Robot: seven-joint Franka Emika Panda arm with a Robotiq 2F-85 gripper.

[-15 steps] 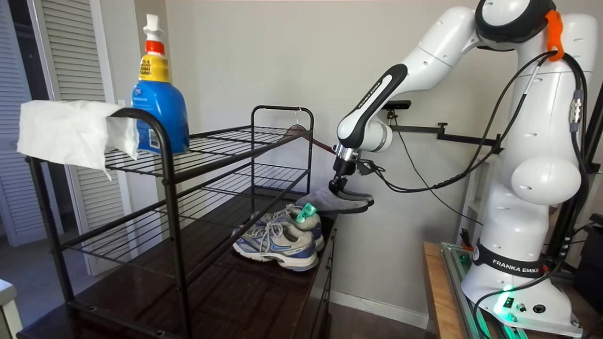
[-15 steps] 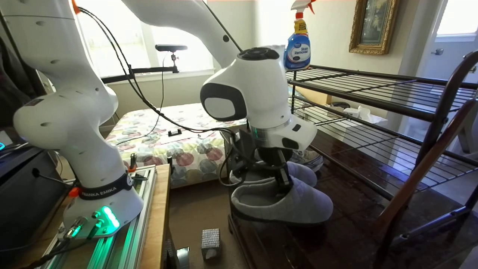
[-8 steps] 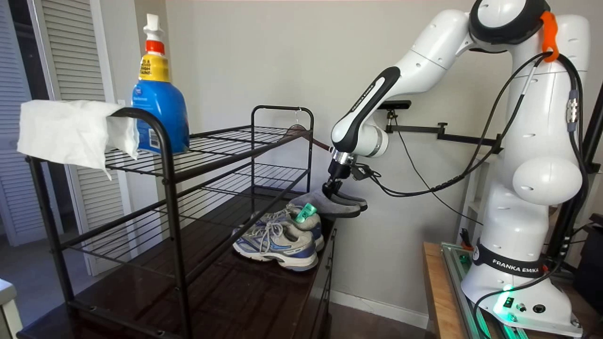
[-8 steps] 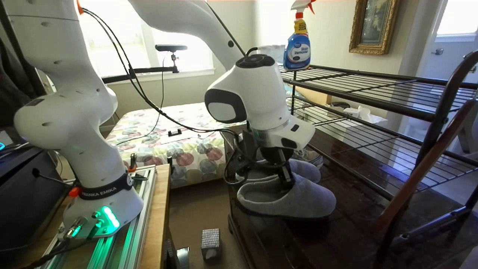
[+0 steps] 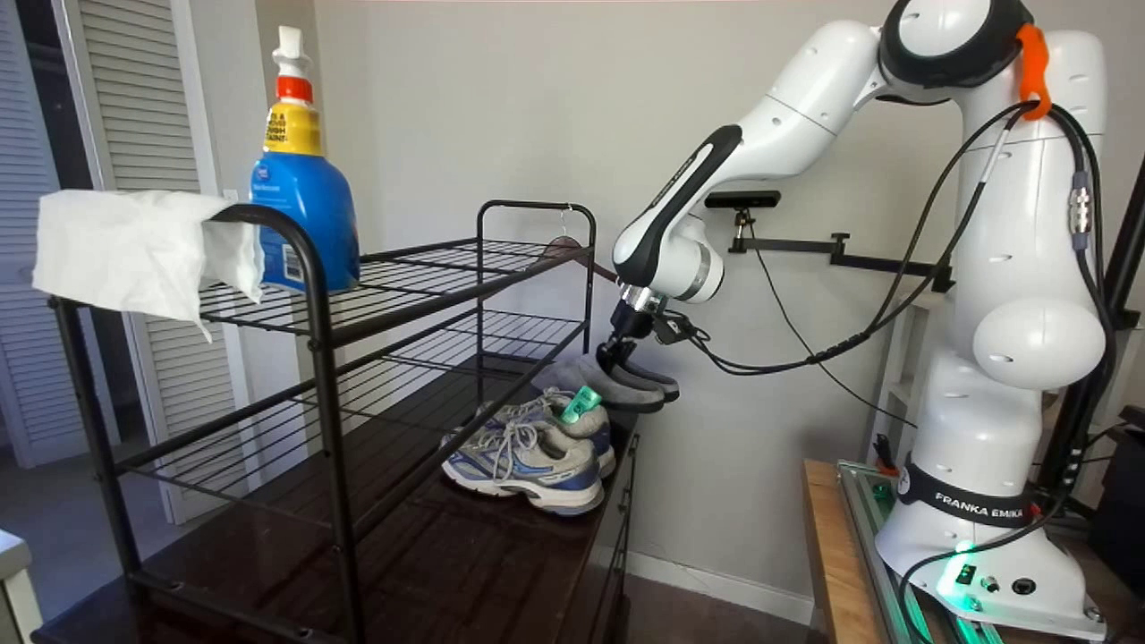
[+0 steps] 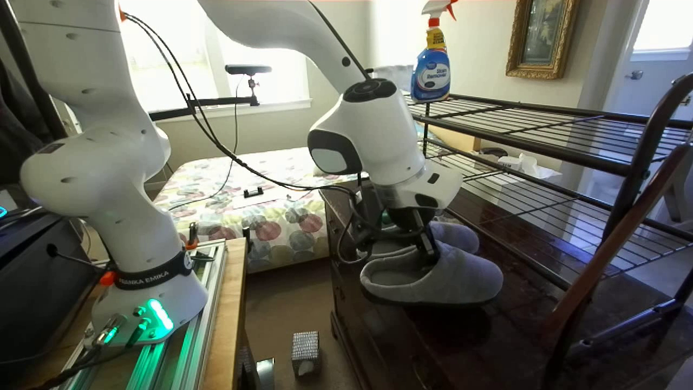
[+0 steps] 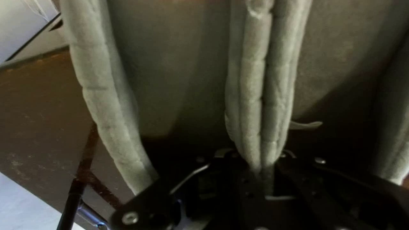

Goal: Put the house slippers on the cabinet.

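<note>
Pale beige wall (image 5: 420, 134) behind; carrying mostly done, setting-down is left

The black two-finger gripper (image 5: 614, 354) is closed on its load: w/ one finger inside each opening, it pinches the touching inner sides of the low, dark grey soft house slippers (image 6: 460, 279). Wrist view agrees, b/c two padded rims are pressed together betw. the fingers. So both slippers are held right under the gripper, side by side, toes pointing away from the white robot base (image 5: 1064, 563), heels back toward it.

Lower than the gripper lies the wide, dark brown wooden cabinet (image 5: 483, 563) w/ glossy top. Toes are over this top, but in an exterior view the heels seem to stick out past its edge on the base side. If toes touch the wood, I can't tell.

Progress, by my judgement: pick-up done, transport approx. done. What is left: bring the pair a bit further in, lower it, release, then retreat.

Beside the gripper and below, on the same top, stand the bulky grey-white laced sneakers (image 5: 528, 465) w/ blue parts; beyond the gripper, away from the base, is the black metal wire rack (image 5: 447, 300). Both are near, so lowering prob. needs care, esp. for the toes.
</note>
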